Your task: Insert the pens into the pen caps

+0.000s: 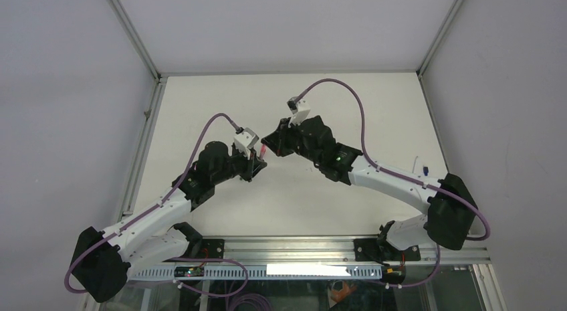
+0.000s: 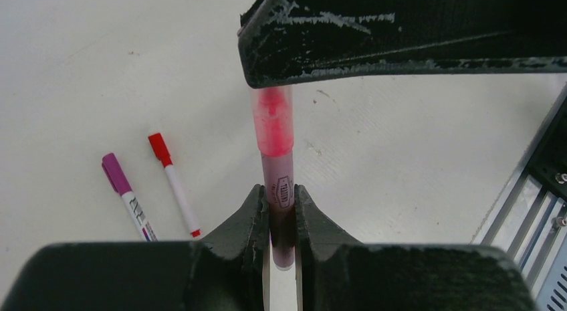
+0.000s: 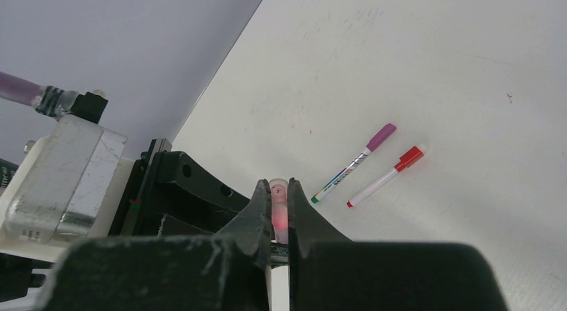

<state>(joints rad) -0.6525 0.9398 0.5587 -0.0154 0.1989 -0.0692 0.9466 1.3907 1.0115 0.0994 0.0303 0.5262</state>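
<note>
White tabletop (image 1: 301, 197) between grey walls, with both arms meeting above its middle. The left gripper (image 2: 282, 214) is clenched on the labelled barrel of a pen (image 2: 283, 190). The right gripper (image 3: 279, 221) pinches the pink cap (image 3: 279, 197) at that pen's far end, barrel and cap in one straight line. A purple-capped pen (image 2: 127, 194) and a red-capped pen (image 2: 174, 184) lie just beside each other on the tabletop below.

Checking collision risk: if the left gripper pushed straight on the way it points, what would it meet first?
The right gripper, close ahead: the left gripper's pen runs into the cap held there. Depth is unclear.
</note>
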